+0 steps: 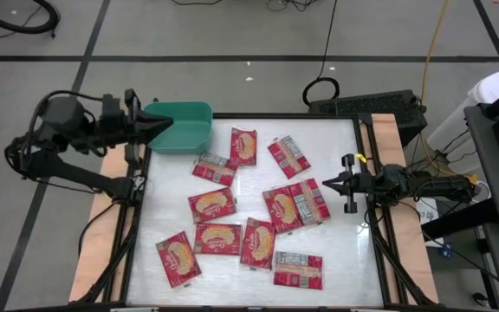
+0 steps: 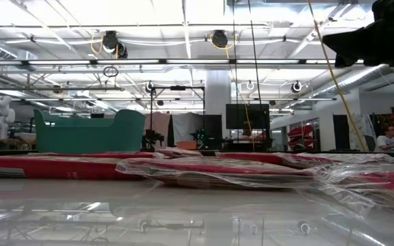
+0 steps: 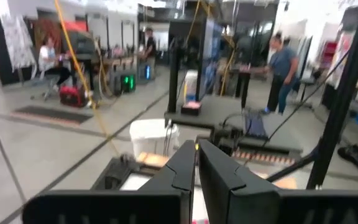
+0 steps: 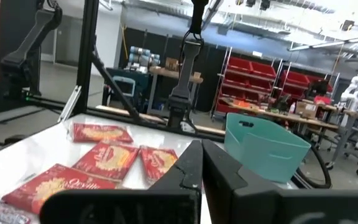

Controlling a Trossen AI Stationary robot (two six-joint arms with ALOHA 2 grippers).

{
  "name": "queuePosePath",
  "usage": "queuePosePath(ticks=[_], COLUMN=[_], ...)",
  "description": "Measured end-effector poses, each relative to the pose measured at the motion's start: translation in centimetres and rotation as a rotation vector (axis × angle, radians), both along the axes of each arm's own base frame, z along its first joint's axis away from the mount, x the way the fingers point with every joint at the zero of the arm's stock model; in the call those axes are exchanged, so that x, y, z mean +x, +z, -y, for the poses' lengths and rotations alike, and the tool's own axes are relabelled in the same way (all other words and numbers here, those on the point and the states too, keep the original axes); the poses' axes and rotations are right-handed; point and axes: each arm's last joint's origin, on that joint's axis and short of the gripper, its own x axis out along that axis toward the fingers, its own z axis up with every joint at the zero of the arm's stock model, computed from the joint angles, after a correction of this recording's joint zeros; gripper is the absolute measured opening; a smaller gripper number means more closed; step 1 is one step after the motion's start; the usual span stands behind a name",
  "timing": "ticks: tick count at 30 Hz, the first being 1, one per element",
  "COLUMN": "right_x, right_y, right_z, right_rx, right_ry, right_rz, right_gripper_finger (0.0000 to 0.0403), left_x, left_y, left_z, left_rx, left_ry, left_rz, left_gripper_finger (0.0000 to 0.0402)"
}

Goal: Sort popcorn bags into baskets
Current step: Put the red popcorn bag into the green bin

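flat red popcorn bags (image 1: 212,204) strewn mid-table, nearer right gripper (image 1: 329,184); both grippers closed, empty; left gripper (image 1: 165,126) over teal plastic basket (image 1: 189,137).

Grey floor (image 1: 189,35), red shelf bins (image 4: 272,84), bright ceiling lights (image 2: 81,14).

The surface (image 1: 340,260) is white and glossy, mirroring the ceiling lights. The bags (image 1: 212,204), mid-frame, look like shiny crinkled plastic film. The bin (image 1: 180,127), upper left, seems smooth matt plastic. Side rails (image 1: 93,251) look like bare wood.
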Motion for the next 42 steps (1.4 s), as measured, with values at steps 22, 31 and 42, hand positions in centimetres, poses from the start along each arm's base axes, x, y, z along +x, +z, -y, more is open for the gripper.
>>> queuePosePath(ticks=[22, 31, 42], right_x=[-0.2, -0.3, 2.5], right_y=[1.0, 5.5, 15.6], right_z=[0.0, 0.0, -0.1], right_rx=[0.442, 0.755, 0.807], right_ry=[0.084, 0.103, 0.075], right_rz=[0.08, -0.036, -0.136], right_gripper_finger=[0.0, 0.0, 0.0], left_x=[9.3, 11.6, 11.9], left_y=[-4.9, -8.9, -12.3], left_z=[0.6, 0.8, 1.3], left_rx=[-0.255, -0.451, -0.462], left_ry=[0.069, 0.2, 0.318], left_rz=[-0.436, -0.691, -1.01], left_gripper_finger=[0.0024, 0.0024, 0.0024])
